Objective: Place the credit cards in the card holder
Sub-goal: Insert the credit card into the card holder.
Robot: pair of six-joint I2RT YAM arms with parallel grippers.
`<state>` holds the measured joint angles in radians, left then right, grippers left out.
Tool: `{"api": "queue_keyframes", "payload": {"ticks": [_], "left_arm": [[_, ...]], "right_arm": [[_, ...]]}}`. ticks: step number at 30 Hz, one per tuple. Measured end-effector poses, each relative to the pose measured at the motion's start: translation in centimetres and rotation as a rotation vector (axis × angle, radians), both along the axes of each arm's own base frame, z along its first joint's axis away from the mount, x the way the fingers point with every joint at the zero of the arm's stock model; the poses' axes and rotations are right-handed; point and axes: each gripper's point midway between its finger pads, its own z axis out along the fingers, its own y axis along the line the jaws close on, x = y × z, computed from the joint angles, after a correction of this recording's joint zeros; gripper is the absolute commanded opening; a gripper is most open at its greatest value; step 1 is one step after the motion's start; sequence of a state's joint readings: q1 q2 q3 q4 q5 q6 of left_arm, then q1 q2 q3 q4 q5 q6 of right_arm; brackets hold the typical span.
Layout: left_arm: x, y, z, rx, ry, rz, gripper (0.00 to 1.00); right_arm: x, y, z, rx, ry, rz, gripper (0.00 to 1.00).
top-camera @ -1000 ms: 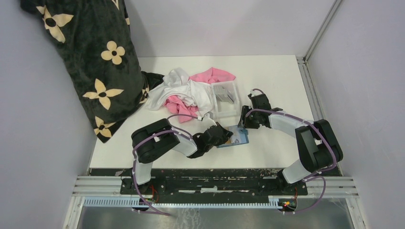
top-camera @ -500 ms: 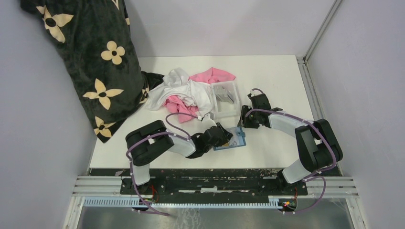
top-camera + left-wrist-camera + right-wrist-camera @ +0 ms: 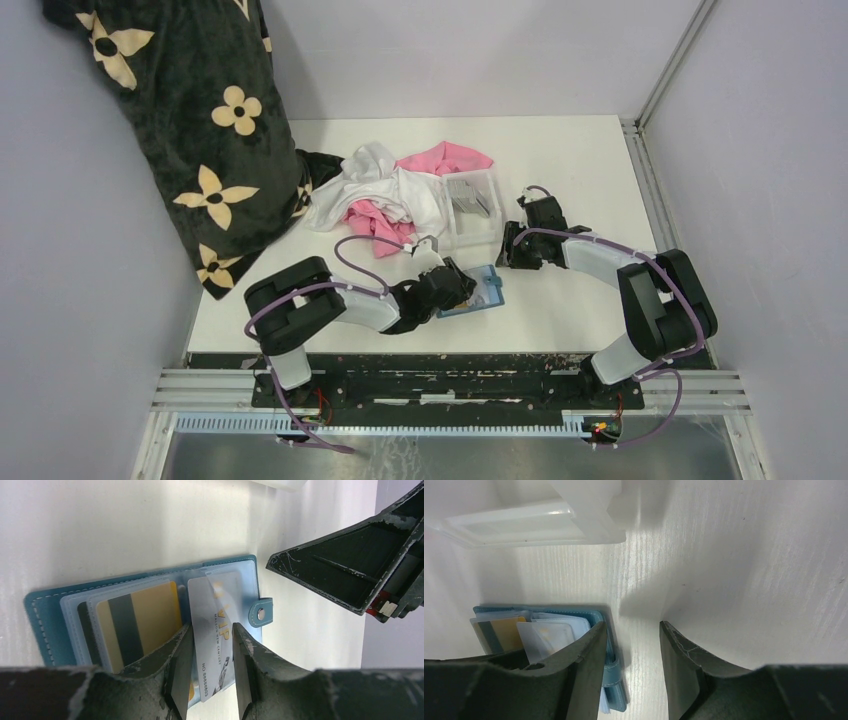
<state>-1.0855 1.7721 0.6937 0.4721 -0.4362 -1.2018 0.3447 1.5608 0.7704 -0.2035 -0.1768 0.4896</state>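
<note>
The teal-blue card holder (image 3: 487,292) lies open on the white table, its snap tab to the right in the left wrist view (image 3: 45,615). A gold-tan card (image 3: 150,615) sits in a clear inner slot. My left gripper (image 3: 210,628) is opening around a silver VIP card (image 3: 220,645) whose far end is in the slot by the tab. It sits over the holder's middle. My right gripper (image 3: 632,625) is open and empty, its left finger against the holder's right edge (image 3: 611,645). Several grey cards (image 3: 468,195) lie in the clear tray (image 3: 487,225).
A pile of pink and white clothes (image 3: 390,195) lies left of the tray. A dark floral blanket (image 3: 190,120) hangs at the far left. Walls close the table at the back and right. The tray corner (image 3: 524,522) is just beyond the right gripper.
My left gripper has moved left with the silver card, and the card holder has slid left with it. The right gripper has stayed still.
</note>
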Motion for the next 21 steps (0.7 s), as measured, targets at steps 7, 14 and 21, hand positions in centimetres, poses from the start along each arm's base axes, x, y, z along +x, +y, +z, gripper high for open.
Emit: {"api": "queue_keyframes", "payload": {"ticks": [7,14,21], "left_arm": [[0.2,0.9,0.9,0.037,-0.032,0.005,0.53],[0.2,1.4,0.9,0.064,-0.031,0.014,0.51],[0.1,2.6,1.4,0.082,-0.041,0.035,0.47]], "right_arm": [[0.0,0.1,0.0,0.002,0.000,0.003,0.50],[0.0,0.1,0.1,0.005,0.000,0.004,0.50],[-0.1,0.2,0.1,0.008,0.002,0.007,0.50]]}}
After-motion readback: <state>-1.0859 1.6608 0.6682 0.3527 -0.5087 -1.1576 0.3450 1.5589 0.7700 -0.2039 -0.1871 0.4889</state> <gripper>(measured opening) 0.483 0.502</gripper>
